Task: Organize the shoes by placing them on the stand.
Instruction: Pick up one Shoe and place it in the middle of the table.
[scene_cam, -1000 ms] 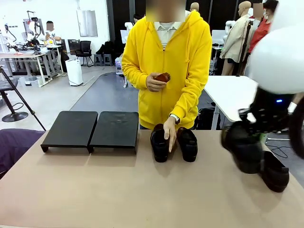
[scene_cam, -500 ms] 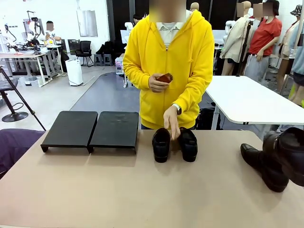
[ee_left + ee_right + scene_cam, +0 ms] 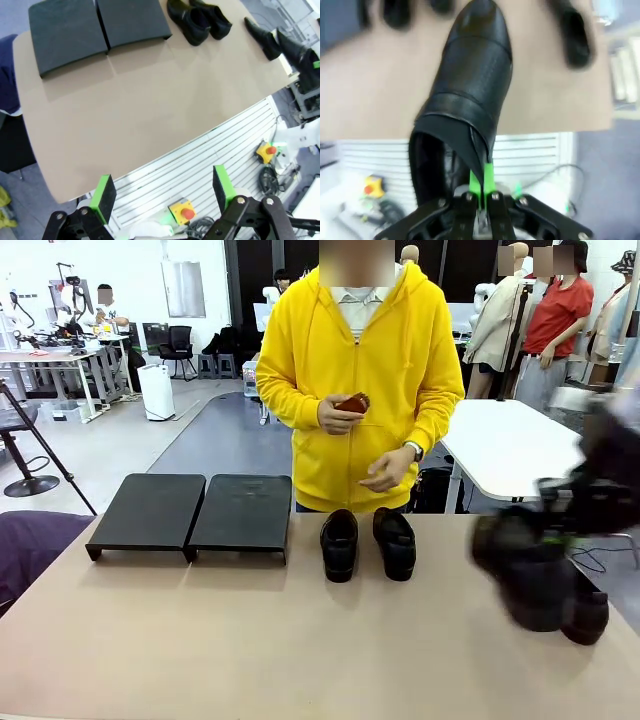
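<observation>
The stand (image 3: pixel 190 510) is set at the far left of the table (image 3: pixel 250 660), its two matte-black panels side by side and both sloped tops bare. Just to the right of the stand, a narrow gap away, the two loafers (image 3: pixel 366 543) are stood next to each other on their soles.

Well to the right of the stand, beyond the loafers, one dress shoe (image 3: pixel 475 75) is held by the right gripper (image 3: pixel 482 185). The jaws are pressed fully together on the leather at the rim of the shoe's opening, and only a sliver of green pad can be seen either side of it. The shoe hangs away from the fingers with its toe pointed at the far side of the table. In the front view both shoe and gripper are smeared by motion blur. The second dress shoe (image 3: pixel 587 616) lies on the table farther still from the stand – partly hidden behind the held one.

The left gripper (image 3: pixel 162 192) is kept on the robot's side of the stand, well away from it and out past the table's near edge. Its jaws are spread wide – nothing is held between the green pads.

A person in a yellow hoodie (image 3: pixel 350 360) is stood behind the table, to the right of the stand and in line with the loafers. A small reddish-brown object (image 3: pixel 348 402) is held at chest height in one hand (image 3: pixel 335 420); the other hand (image 3: pixel 385 475) is raised above the loafers, clear of them.
</observation>
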`<action>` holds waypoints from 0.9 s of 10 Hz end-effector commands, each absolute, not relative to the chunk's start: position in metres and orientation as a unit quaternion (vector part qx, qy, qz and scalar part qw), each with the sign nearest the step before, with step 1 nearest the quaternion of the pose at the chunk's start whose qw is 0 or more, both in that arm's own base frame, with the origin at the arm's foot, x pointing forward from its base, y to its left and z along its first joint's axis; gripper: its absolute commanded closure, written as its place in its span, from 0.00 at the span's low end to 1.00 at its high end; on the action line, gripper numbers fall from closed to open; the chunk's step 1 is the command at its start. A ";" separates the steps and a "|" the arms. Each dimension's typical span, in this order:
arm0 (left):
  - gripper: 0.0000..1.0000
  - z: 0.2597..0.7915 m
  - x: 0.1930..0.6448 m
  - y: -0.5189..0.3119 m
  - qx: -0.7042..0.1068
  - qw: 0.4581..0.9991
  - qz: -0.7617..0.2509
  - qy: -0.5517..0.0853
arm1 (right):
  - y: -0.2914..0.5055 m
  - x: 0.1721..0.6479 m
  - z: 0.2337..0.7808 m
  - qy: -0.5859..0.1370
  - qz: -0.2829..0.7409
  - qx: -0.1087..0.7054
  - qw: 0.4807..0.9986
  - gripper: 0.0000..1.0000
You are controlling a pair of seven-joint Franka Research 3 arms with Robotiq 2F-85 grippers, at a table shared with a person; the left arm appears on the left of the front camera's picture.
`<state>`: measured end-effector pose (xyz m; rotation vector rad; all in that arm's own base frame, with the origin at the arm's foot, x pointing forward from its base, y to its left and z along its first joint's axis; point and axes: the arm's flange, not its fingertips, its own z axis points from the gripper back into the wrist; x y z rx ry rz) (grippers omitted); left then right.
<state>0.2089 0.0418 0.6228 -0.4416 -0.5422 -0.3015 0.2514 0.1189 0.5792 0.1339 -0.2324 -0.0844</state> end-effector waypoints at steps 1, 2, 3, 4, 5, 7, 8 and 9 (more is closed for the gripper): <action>0.00 0.623 0.208 0.042 -0.223 0.926 -0.153 -0.265 | 0.210 0.282 0.583 -0.111 0.026 0.081 0.990 1.00; 0.00 0.623 0.208 0.042 -0.223 0.926 -0.153 -0.265 | 0.256 0.296 0.576 -0.092 0.031 0.089 0.991 1.00; 0.00 0.623 0.208 0.042 -0.223 0.926 -0.153 -0.265 | 0.305 0.312 0.567 -0.093 0.046 0.105 0.989 1.00; 0.00 0.623 0.208 0.042 -0.223 0.926 -0.153 -0.265 | 0.350 0.325 0.554 -0.095 0.030 0.123 0.987 1.00; 0.00 0.623 0.208 0.042 -0.223 0.926 -0.153 -0.265 | 0.392 0.336 0.536 -0.075 0.021 0.156 0.985 1.00; 0.00 0.623 0.208 0.042 -0.223 0.926 -0.153 -0.265 | 0.458 0.356 0.488 -0.065 -0.012 0.165 0.984 1.00; 0.00 0.623 0.208 0.042 -0.223 0.926 -0.153 -0.265 | 0.475 0.361 0.467 -0.049 -0.013 0.165 0.985 1.00; 0.00 0.623 0.208 0.042 -0.223 0.926 -0.153 -0.265 | 0.481 0.357 0.453 -0.038 -0.009 0.151 0.988 1.00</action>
